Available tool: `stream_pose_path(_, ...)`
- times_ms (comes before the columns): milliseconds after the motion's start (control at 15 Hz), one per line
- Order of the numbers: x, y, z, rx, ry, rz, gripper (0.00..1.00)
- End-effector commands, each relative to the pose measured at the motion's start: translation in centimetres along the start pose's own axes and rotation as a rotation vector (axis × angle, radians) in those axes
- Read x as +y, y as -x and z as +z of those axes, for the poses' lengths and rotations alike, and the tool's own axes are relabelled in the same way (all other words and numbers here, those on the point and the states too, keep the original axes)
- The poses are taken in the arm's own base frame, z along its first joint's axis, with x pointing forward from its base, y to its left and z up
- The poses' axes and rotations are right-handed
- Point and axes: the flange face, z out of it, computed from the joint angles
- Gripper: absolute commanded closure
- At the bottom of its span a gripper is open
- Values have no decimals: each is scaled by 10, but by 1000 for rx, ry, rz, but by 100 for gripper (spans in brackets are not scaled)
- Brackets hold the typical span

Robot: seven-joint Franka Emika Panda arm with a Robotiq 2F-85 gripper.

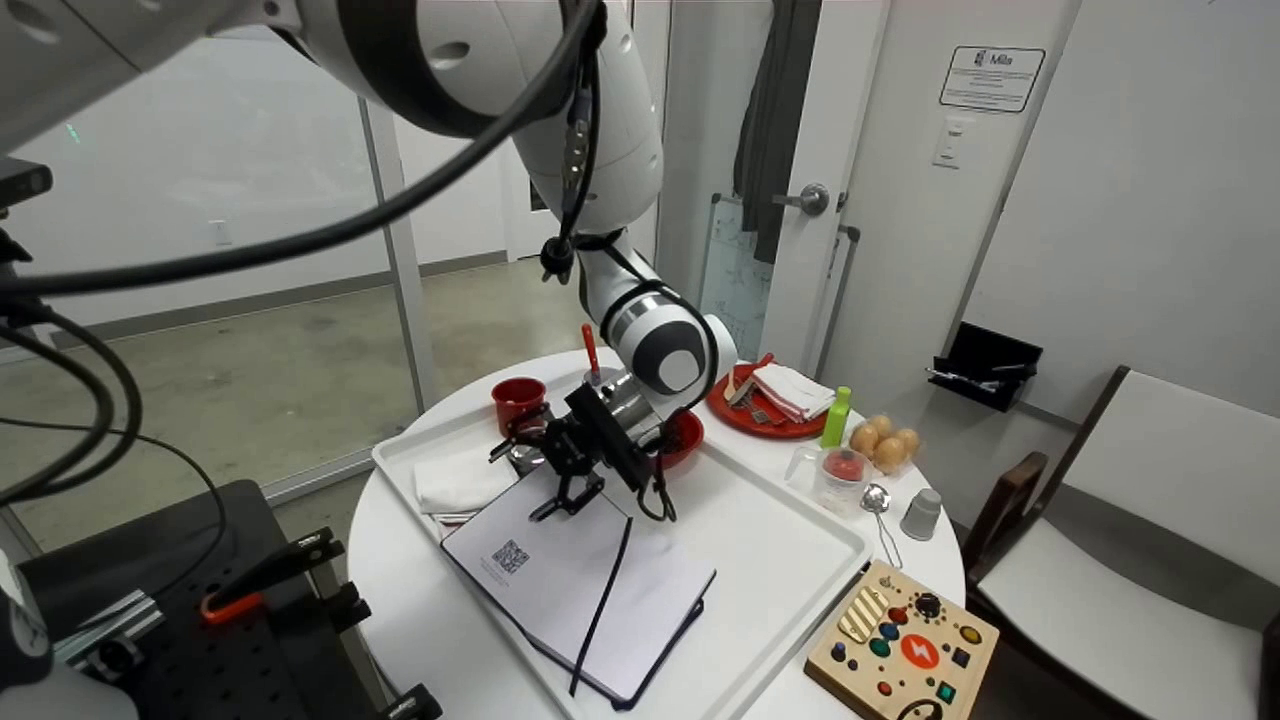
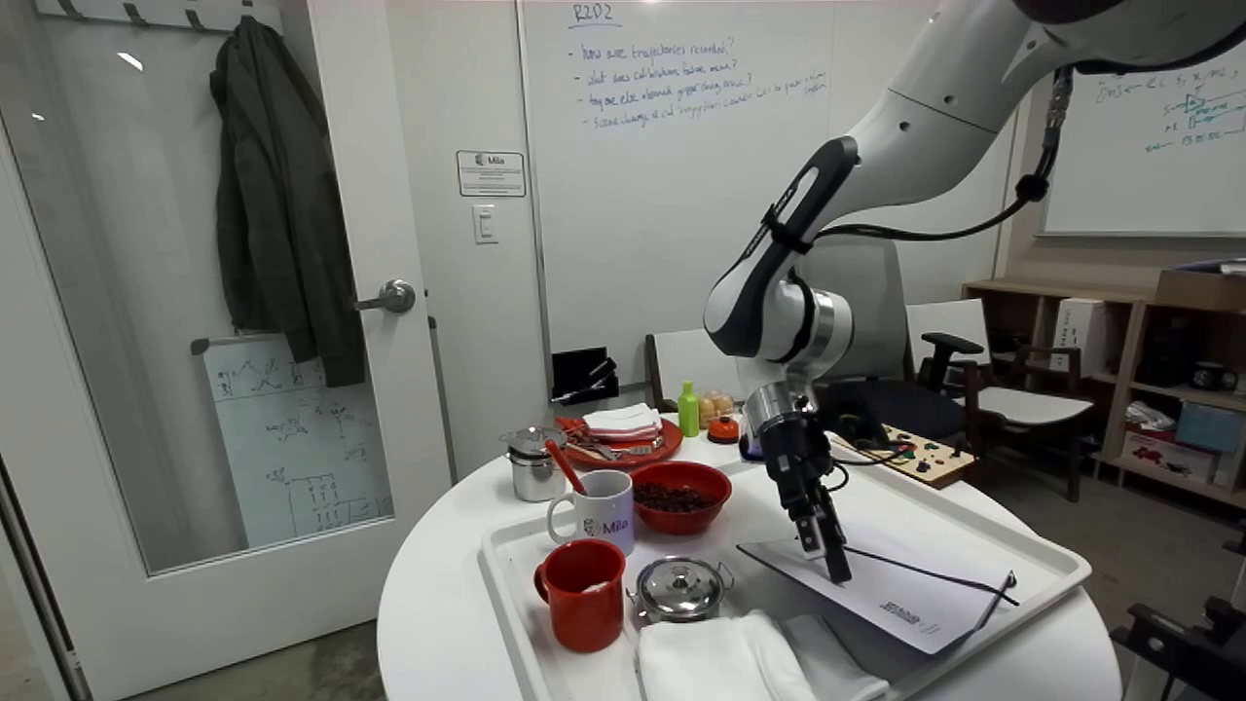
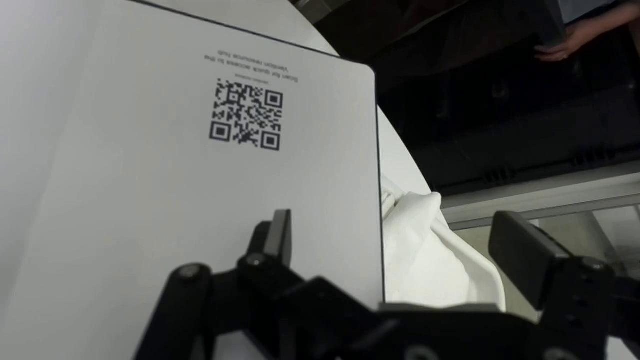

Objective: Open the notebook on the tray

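The notebook (image 1: 550, 585) lies open on the white tray (image 1: 780, 540), with white pages up and a thin dark cover edge showing. It also shows in an exterior view (image 2: 920, 574) and in the wrist view (image 3: 150, 150), where a QR code is on the page. A black strap (image 1: 605, 605) runs across it. My gripper (image 1: 519, 485) is open and empty at the page's edge beside the white cloth; it also shows in the wrist view (image 3: 392, 220). One finger is over the page, the other out past its edge. I cannot tell whether the finger touches the page.
A folded white cloth (image 1: 462, 482), a red mug (image 2: 584, 594), a lidded steel pot (image 2: 681, 590), a white mug (image 2: 604, 516) and a red bowl (image 2: 681, 497) stand near the gripper on the tray. A colourful wooden board (image 1: 900, 640) lies outside the tray.
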Motion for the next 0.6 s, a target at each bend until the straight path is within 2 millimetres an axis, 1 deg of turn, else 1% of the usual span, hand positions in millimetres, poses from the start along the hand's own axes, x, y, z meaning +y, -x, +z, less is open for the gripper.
stream_pose_path(0, 7, -19, 7, -22, 35, 13, 0)
stream_pose_path(200, 12, -29, 12, -18, 60, 14, 0)
stream_pose_path(533, 18, -41, 14, 3, 87, 26, 0)
